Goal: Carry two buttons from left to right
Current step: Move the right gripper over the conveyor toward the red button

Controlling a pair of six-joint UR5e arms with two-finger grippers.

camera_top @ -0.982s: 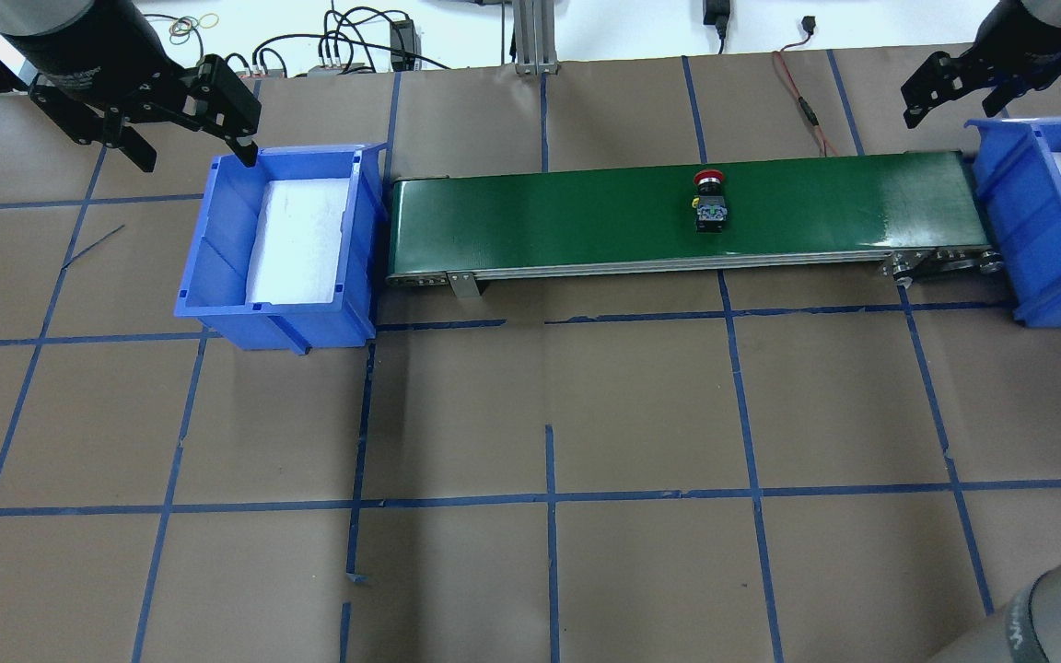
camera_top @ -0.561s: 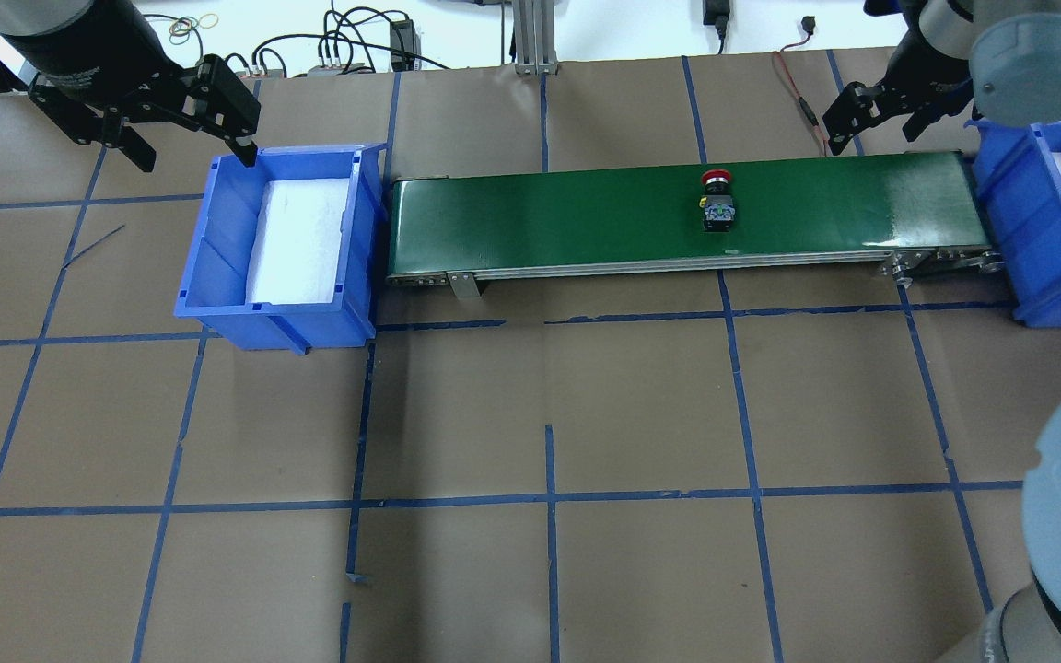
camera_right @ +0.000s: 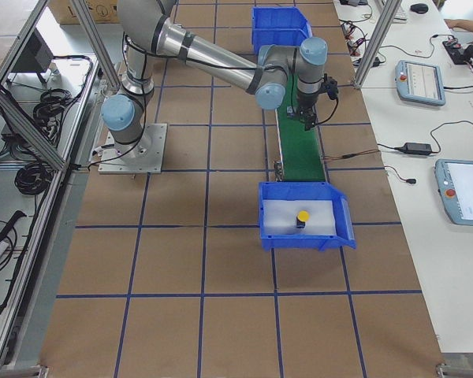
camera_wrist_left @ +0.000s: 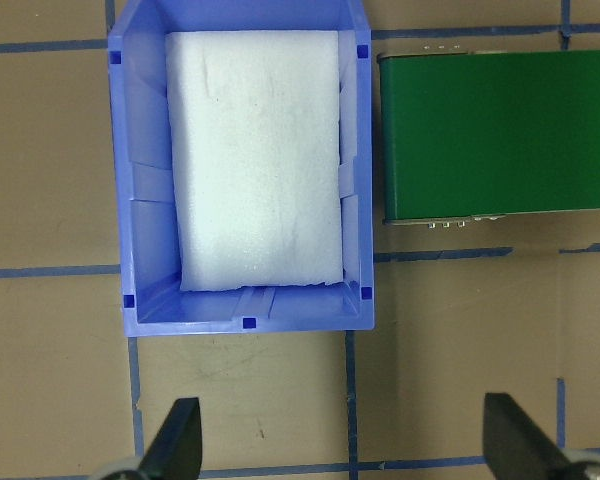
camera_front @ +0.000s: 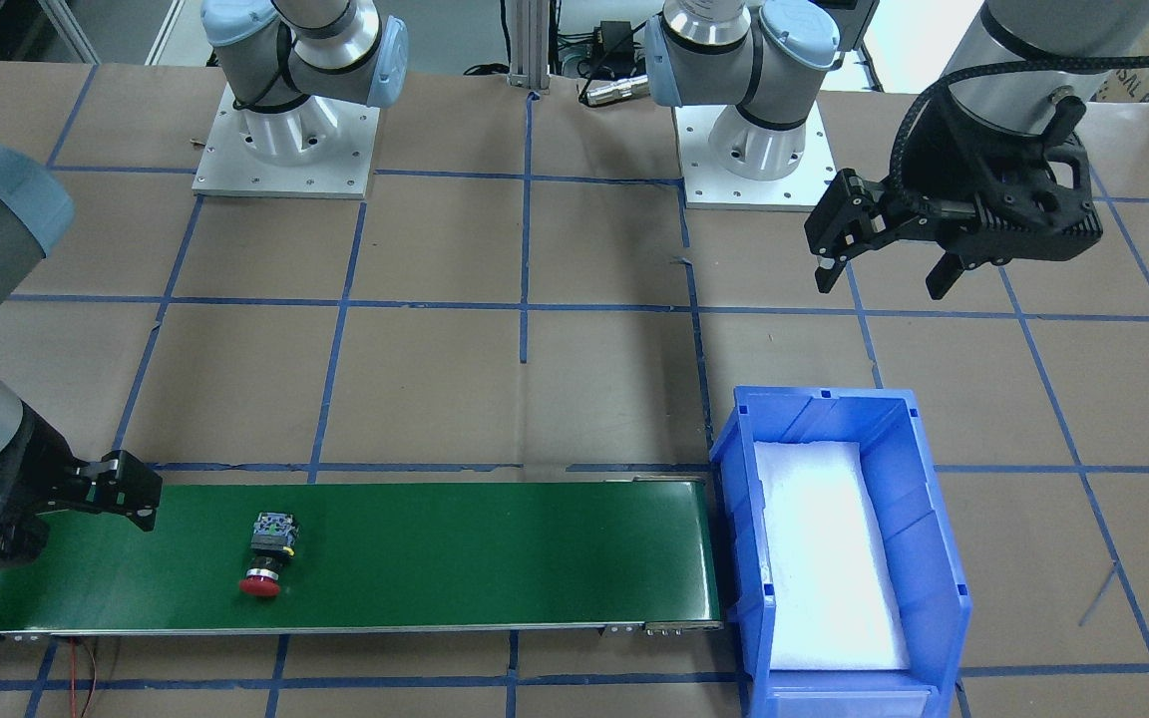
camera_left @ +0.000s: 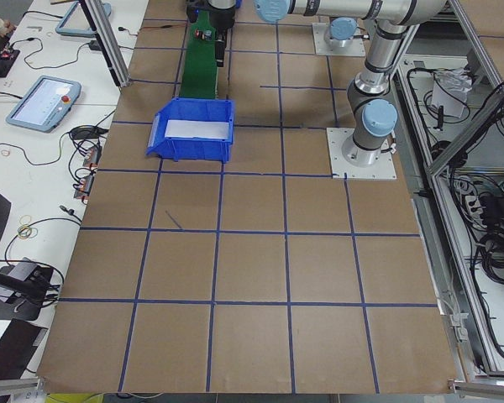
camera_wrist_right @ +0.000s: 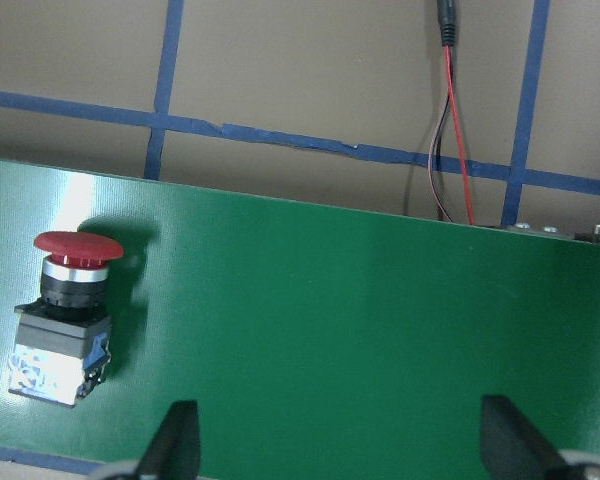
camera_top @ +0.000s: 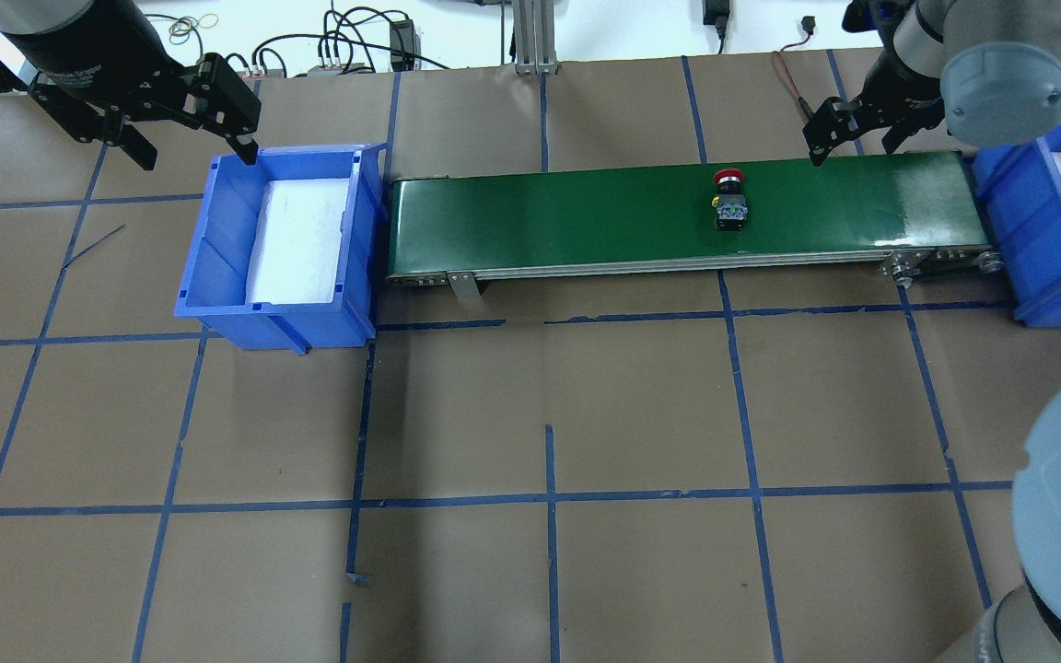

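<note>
The red button (camera_top: 730, 198) lies on its side on the green conveyor belt (camera_top: 567, 216), in the belt's right half, with its cap pointing to the belt's far edge and its blocky body toward the robot. The right claw (camera_top: 853, 149) hovers over that far edge, to the right of the red button and apart from it, between the button and the right blue bin (camera_top: 1014, 212). Its fingers are spread wide with nothing between them, and in the right wrist view the button sits off to the side of them, not inside their span. The yellow button (camera_right: 302, 218) rests inside the right blue bin on white padding, at the belt's right end. At the other end of the belt stands the left blue bin (camera_top: 217, 249), lined with a white foam pad (camera_top: 296, 239). The left claw (camera_top: 197, 157) hangs near this bin's far corner, above the brown tabletop (camera_top: 549, 414), with its fingers spread apart and gripping nothing.
</note>
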